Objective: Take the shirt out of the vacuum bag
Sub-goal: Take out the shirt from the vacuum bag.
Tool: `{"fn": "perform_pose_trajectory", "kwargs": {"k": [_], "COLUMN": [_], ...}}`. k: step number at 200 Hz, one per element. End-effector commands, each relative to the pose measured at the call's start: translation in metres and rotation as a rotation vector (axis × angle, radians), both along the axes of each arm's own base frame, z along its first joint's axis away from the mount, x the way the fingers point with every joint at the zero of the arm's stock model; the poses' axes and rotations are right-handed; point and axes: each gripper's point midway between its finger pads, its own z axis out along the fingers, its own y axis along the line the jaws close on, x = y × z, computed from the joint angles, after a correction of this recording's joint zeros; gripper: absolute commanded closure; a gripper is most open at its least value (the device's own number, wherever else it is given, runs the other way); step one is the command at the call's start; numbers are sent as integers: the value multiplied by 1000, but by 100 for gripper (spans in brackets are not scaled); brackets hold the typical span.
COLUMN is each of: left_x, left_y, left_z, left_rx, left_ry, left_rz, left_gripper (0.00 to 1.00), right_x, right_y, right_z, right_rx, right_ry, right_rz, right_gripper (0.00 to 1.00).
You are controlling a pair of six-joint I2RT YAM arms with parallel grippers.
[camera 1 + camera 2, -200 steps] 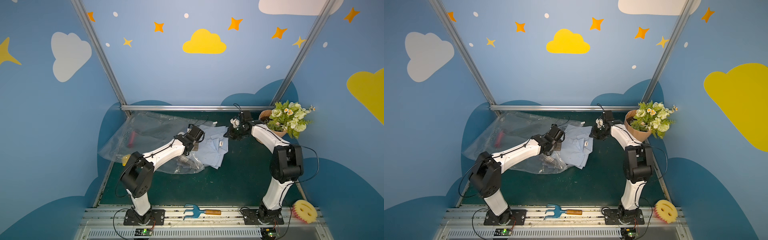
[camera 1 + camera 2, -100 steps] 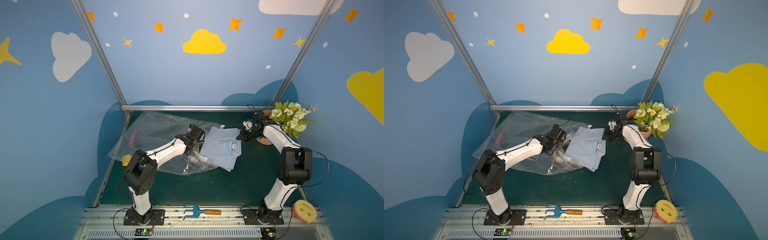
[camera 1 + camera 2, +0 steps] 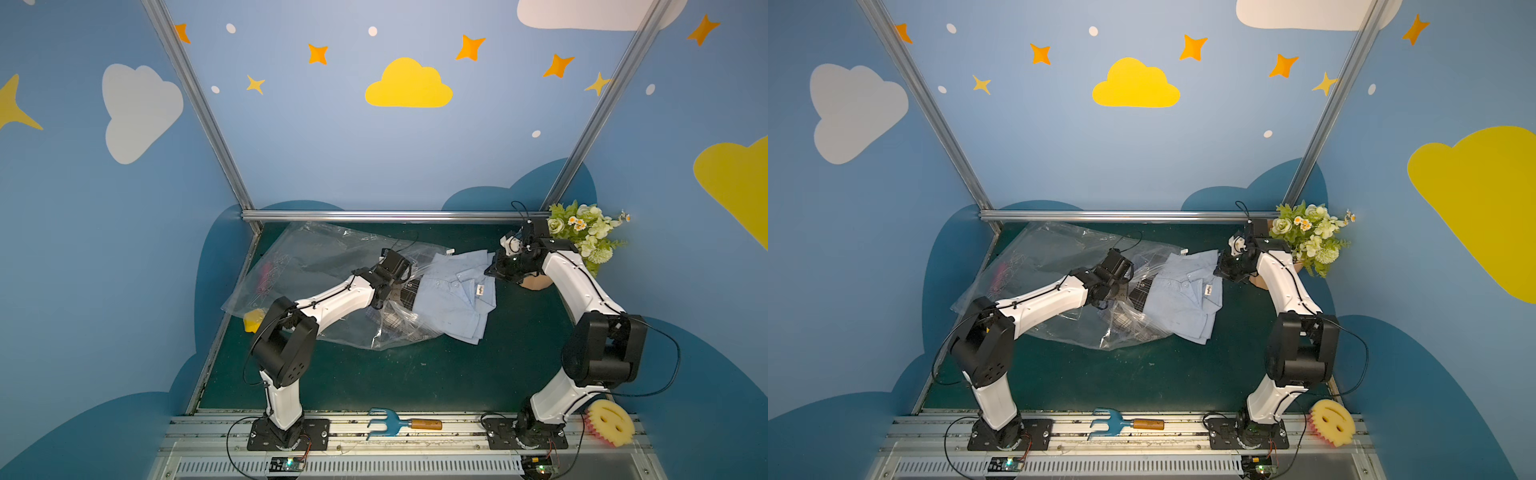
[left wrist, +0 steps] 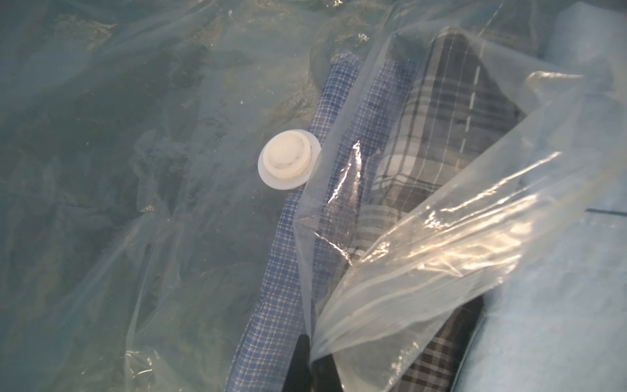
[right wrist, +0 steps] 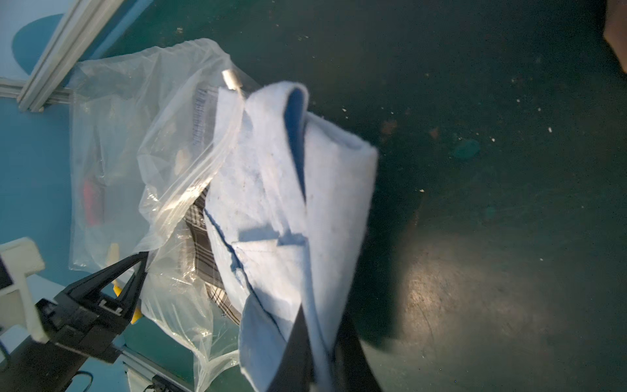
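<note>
- Green table [image 3: 415, 374] carried the vacuum bag [image 3: 316, 257]: clear, crinkly, with a round white valve [image 4: 289, 159], its mouth edge pinched between the pressed-together left fingers [image 5: 144, 261].
- Light blue shirt [image 3: 453, 303] lay mostly outside it, between both sets of fingers.
- Right fingers [image 3: 491, 270] straddled a blurred shirt fold; their grip was hard to judge.

Robot-lab test booth: sky-blue cloud-painted panel walls [image 3: 332, 158] and silver aluminium rails [image 3: 374, 216] are enclosing a dark green tabletop [image 3: 415, 374].

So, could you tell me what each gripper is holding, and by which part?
Left gripper: the vacuum bag, by its open mouth edge. Right gripper: the shirt, by a folded edge.
</note>
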Motion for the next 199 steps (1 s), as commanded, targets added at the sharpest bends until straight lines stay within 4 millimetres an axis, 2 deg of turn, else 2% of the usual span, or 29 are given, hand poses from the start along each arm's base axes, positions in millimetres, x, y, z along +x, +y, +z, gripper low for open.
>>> {"fn": "perform_pose_trajectory", "kwargs": {"k": [1,9,40,57,89,115,161,199], "left_x": [2,2,0,1,9,22,47,57], "left_y": [12,14,26,34,49,69,106,135], "left_z": [-3,-2,1,-2,-10,-19,-8,-4], "left_rx": [34,42,58,59,64,68,62,65], "left_ry": [14,10,0,9,11,18,-10,-21], "left_rz": [27,29,44,65,101,148,220,276], "left_gripper": [97,97,97,97,97,97,96,97], "right_x": [-6,-7,-7,-8,-12,-16,-27,-24], "right_y": [-6,-7,-24,-34,-55,-69,-93,-104], "right_z": [-44,-52,-81,-88,-87,-85,-88,-85], "right_rx": [26,40,81,93,46,-1,-115,-115], "right_ry": [74,85,129,140,141,146,182,172], "right_rz": [-37,-49,-113,-138,-179,-200,-222,-248], "right_gripper": [82,83,100,100,100,100,100,100]}}
